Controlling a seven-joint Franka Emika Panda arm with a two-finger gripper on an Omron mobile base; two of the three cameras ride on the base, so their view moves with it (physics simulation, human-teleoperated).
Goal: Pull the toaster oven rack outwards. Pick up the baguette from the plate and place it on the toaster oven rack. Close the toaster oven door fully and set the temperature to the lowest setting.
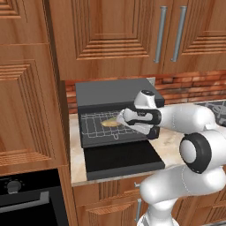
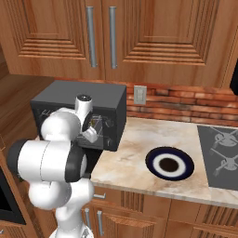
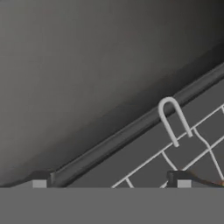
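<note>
Wooden cabinets (image 1: pixel 110 31), brick backsplash (image 2: pixel 186 104), stovetop (image 2: pixel 221 151)

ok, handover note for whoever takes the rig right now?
Gripper: jaws open, holding nothing, in front of the toaster oven cavity, just over the rack.
Baguette: lying on the rack, right beside the jaws.
Plate: bare, on the counter right of the oven.
Door: open, folded down flat.
Done: baguette off the plate and onto the rack.
Left: back the arm out, close the door fully, set temperature to lowest.
</note>
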